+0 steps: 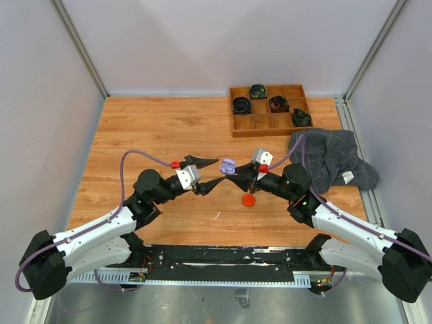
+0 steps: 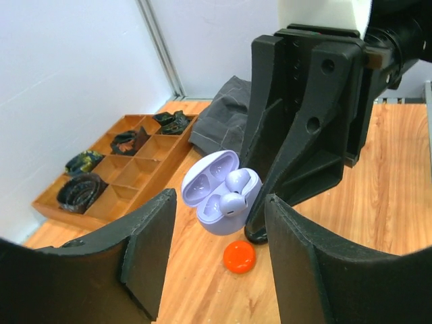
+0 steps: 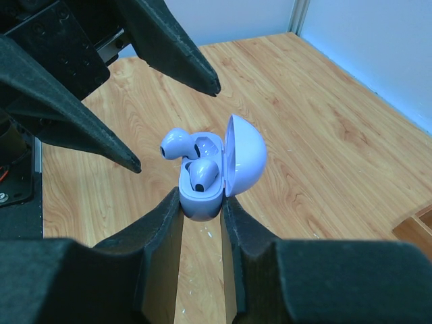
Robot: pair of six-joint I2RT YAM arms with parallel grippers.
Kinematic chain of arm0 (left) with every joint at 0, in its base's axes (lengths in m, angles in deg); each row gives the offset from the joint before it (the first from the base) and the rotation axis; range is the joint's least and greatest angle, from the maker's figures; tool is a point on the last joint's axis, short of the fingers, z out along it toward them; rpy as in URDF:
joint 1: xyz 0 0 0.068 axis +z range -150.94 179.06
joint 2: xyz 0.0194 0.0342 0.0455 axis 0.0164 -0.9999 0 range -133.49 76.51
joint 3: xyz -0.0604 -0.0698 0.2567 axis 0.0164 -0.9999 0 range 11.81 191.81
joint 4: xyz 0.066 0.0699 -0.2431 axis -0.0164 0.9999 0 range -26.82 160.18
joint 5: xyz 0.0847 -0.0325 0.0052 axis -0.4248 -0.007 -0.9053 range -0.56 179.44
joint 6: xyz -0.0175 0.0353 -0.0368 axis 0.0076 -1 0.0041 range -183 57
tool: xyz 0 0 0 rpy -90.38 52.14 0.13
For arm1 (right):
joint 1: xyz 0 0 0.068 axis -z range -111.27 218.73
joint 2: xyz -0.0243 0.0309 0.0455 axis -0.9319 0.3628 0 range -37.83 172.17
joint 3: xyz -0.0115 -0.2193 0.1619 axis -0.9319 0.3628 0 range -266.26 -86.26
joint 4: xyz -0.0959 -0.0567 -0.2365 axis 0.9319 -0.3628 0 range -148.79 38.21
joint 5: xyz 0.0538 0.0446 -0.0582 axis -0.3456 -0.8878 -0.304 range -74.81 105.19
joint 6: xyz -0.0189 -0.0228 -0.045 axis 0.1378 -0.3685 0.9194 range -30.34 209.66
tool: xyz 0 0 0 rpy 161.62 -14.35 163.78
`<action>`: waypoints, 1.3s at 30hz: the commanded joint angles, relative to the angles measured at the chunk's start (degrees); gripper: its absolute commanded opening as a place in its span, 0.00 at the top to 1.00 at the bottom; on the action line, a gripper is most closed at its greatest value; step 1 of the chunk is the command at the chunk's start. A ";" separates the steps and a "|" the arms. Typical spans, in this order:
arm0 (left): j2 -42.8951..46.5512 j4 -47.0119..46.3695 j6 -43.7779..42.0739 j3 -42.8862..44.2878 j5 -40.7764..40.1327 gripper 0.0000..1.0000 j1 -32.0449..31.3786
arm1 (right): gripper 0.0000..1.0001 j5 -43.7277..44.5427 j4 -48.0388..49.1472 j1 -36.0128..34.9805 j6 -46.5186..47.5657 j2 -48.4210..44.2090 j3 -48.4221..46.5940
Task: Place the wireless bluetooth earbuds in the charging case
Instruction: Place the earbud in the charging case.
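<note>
A pale lilac charging case [image 3: 202, 192] is pinched by its base in my right gripper [image 3: 202, 202], held above the table with its lid [image 3: 244, 155] swung open. Two lilac earbuds lie in it: one earbud [image 3: 202, 174] sits low in its socket, while the other earbud [image 3: 177, 143] rides higher and leans over the rim. My left gripper [image 1: 219, 171] stands open just left of the case [image 1: 229, 164], fingers pointing at it, touching nothing. In the left wrist view the case [image 2: 219, 202] sits beyond that gripper's [image 2: 221, 206] fingers. An orange-red round piece [image 1: 249, 200] lies on the table below.
A wooden compartment tray [image 1: 270, 128] with dark coiled items stands at the back right. A grey cloth [image 1: 331, 158] lies heaped at the right, beside the right arm. Walls close in the table on three sides.
</note>
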 commanded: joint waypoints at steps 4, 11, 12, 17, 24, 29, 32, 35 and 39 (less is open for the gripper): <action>-2.55 -0.93 8.65 3.66 -5.02 0.40 -0.48 | 0.99 0.68 2.44 -0.04 0.56 -0.05 -1.75; -3.16 3.14 11.01 4.63 -11.09 0.40 -0.44 | 0.99 0.95 2.28 0.03 0.87 -0.52 -1.37; -3.19 3.88 11.23 4.80 -11.36 0.39 -0.43 | 0.99 0.96 2.16 0.00 0.91 -0.58 -1.35; -2.45 4.97 12.57 4.40 -12.08 0.37 -0.35 | 0.99 0.96 1.94 0.00 1.22 -0.61 -1.34; -2.20 7.78 17.18 5.14 -7.55 0.35 3.25 | 0.99 0.95 0.53 0.15 2.20 -0.43 -1.60; -2.66 7.22 23.66 5.28 -0.33 0.34 8.07 | 0.99 0.03 0.44 0.40 2.02 0.44 -1.80; -3.27 6.79 25.76 5.81 3.36 0.33 9.25 | 0.99 -0.72 0.51 0.65 1.76 1.10 -2.02; -3.75 6.22 27.29 5.97 5.65 0.32 9.87 | 0.99 -1.23 0.66 0.66 1.53 1.56 -2.20; -3.75 5.03 31.95 5.70 7.62 0.28 12.14 | 0.99 -2.68 0.66 1.14 1.53 2.07 -2.22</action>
